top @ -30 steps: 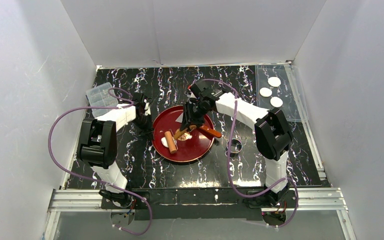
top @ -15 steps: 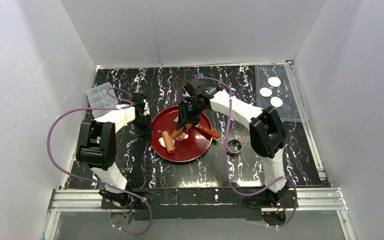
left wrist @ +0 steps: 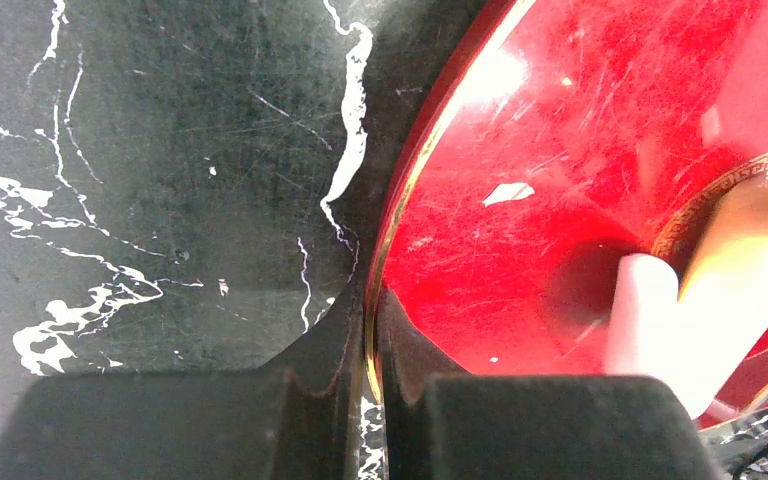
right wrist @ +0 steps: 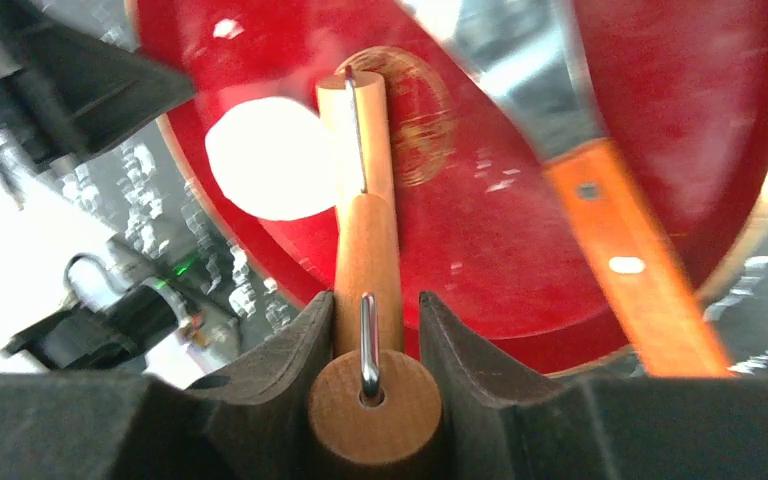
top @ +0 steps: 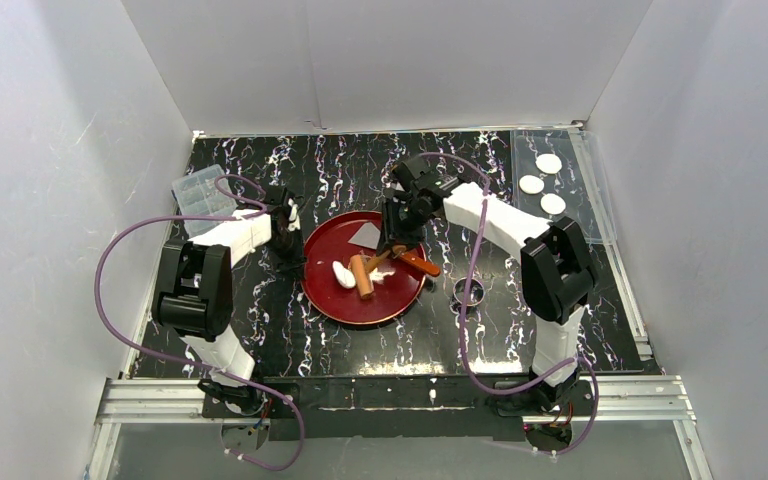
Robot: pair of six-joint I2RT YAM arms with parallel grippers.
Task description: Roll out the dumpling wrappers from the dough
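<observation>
Shifted pin (top: 362,275) R-ward over dough (top: 343,274) mid red plate (top: 385,300) since 1 s ago, w/ R jaws grasping its handle, L jaws clenched on plate rim; flattening underway, prob. more passes needed; 3 wrappers (top: 532,184) far R on bench.

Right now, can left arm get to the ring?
Probably not. The left gripper is shut on the plate rim, and the ring lies off the plate's right side, past the right gripper and its pin.

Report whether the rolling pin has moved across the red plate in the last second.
Yes. The rolling pin has shifted right across the red plate, from its left side towards its middle, nearer the metal ring, which stayed put.
</observation>
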